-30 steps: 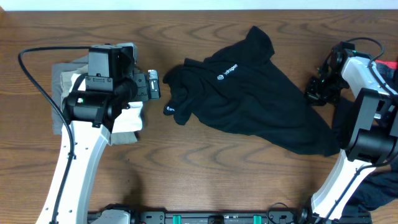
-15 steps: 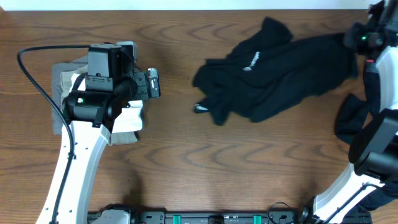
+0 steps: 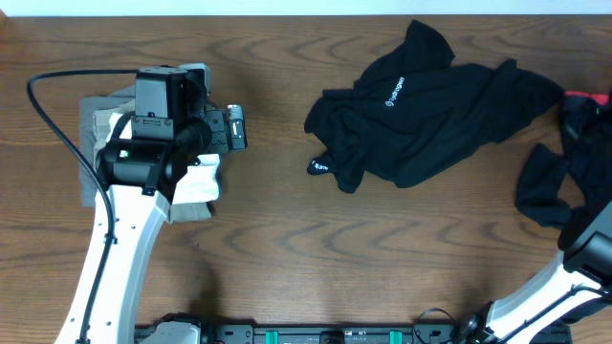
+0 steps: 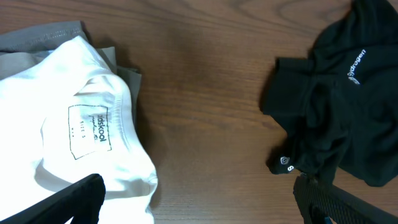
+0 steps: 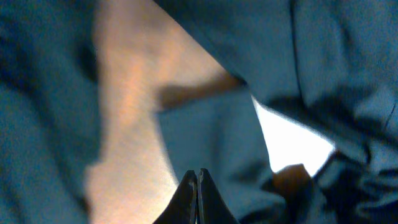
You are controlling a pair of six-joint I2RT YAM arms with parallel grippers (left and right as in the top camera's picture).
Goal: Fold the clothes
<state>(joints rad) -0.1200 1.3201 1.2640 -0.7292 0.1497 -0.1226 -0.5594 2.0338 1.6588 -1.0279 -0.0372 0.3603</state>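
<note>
Left jaws wide, empty, beside white-and-grey stack [image 3: 199, 183] at left edge, seemingly folded; right jaws shut on nothing; black shirt [image 3: 430, 124] crumpled near far right corner, still unfolded.

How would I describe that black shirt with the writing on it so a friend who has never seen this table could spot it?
Start from the wooden table: on its right half, toward the far edge, lies a crumpled black shirt. Unlike the pale stack on the left and the dark clothes at the right edge, it shows a small white round logo with lettering.
</note>
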